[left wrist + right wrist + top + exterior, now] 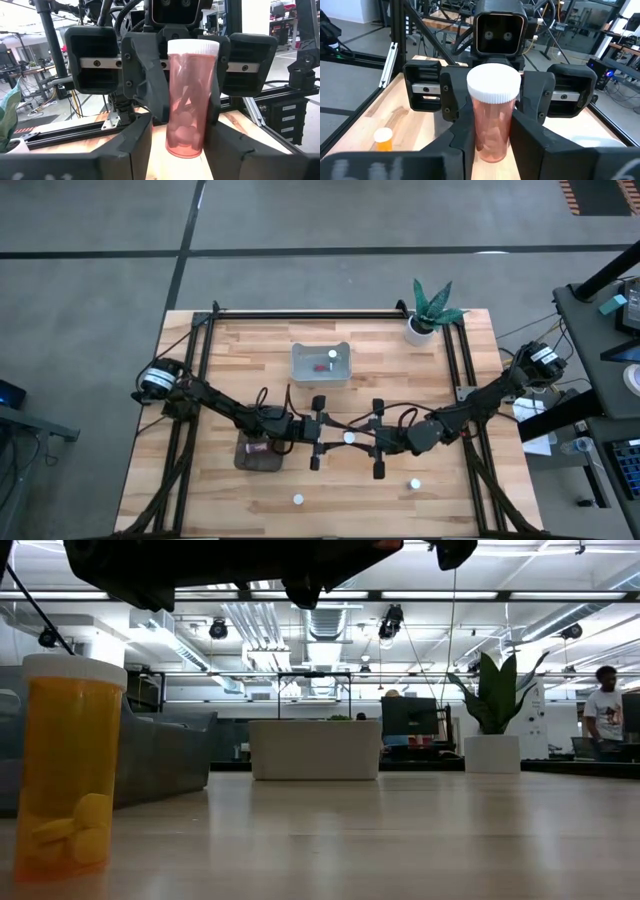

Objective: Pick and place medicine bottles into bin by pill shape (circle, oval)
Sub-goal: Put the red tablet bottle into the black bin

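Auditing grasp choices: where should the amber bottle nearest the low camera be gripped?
Take the amber bottle by its cylindrical body, just below the white cap, descending from above to straddle it. It stands upright and alone on the table, so both flanks look free.

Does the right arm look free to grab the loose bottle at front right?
Probably not yet: the right gripper grips the pink bottle mid-table. Otherwise nothing blocks the way to the loose bottle.

Bottle (348, 438) seemingly between both end effectors
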Tool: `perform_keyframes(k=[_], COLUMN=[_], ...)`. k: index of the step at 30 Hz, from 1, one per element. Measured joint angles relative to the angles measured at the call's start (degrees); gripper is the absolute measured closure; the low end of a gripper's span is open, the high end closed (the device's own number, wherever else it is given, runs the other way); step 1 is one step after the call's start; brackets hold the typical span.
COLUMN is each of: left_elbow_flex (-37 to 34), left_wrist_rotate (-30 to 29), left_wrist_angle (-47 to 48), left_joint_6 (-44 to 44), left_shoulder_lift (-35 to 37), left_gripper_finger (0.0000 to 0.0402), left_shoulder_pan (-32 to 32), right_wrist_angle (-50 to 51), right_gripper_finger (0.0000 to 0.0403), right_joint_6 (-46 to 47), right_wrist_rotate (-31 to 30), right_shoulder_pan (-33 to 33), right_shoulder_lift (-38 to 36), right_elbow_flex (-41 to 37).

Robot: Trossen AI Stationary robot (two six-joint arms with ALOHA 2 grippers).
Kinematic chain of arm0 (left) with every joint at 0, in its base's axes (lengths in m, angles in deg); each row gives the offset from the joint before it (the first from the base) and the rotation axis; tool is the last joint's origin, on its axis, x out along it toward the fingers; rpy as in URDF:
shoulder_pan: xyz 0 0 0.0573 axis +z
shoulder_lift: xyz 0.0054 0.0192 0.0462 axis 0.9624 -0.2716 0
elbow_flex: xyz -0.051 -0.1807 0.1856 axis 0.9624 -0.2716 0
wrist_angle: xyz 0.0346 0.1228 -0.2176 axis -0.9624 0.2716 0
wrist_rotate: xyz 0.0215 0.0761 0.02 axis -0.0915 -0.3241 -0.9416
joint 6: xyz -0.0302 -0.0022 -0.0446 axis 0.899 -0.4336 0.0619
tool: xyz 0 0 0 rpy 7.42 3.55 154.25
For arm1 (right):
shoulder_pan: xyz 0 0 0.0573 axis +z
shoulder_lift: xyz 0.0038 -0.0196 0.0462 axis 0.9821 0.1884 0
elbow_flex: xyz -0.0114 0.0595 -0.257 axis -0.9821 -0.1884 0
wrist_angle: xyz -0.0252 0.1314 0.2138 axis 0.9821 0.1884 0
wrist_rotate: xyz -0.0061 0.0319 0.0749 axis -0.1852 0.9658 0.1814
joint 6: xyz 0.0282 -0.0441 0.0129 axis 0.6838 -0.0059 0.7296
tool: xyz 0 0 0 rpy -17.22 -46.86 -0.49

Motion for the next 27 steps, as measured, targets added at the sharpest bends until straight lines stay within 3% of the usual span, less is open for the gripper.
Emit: perform_keyframes(k=[8,15,20,27], left_elbow_flex=[-0.04,0.23,1.07,4.11], left_wrist_rotate=[-0.16,-0.79,-2.63,-3.01], left_wrist_angle=[4.85,15.52,14.74,15.57], left_joint_6=[0.19,3.03,3.21,3.19], left_shoulder_lift=[1.17,5.55,6.12,4.45], left_gripper_finger=[0.0251,0.0250,0.0250,0.0250], left_shoulder_pan=[-0.13,-0.12,-0.11,-0.03], right_wrist_angle=[4.79,20.93,29.21,31.08], right_gripper_finger=[0.0310,0.0310,0.0310,0.0310], right_joint_6=[1.13,10.22,17.03,18.99], right_wrist_rotate=[-0.04,-0.11,-0.13,-0.09], right_shoulder_pan=[0.00,-0.15,-0.52,-1.12], right_shoulder_lift=[-1.09,-4.98,-4.59,-4.42], right_elbow_flex=[-0.04,-0.04,-0.07,-0.09])
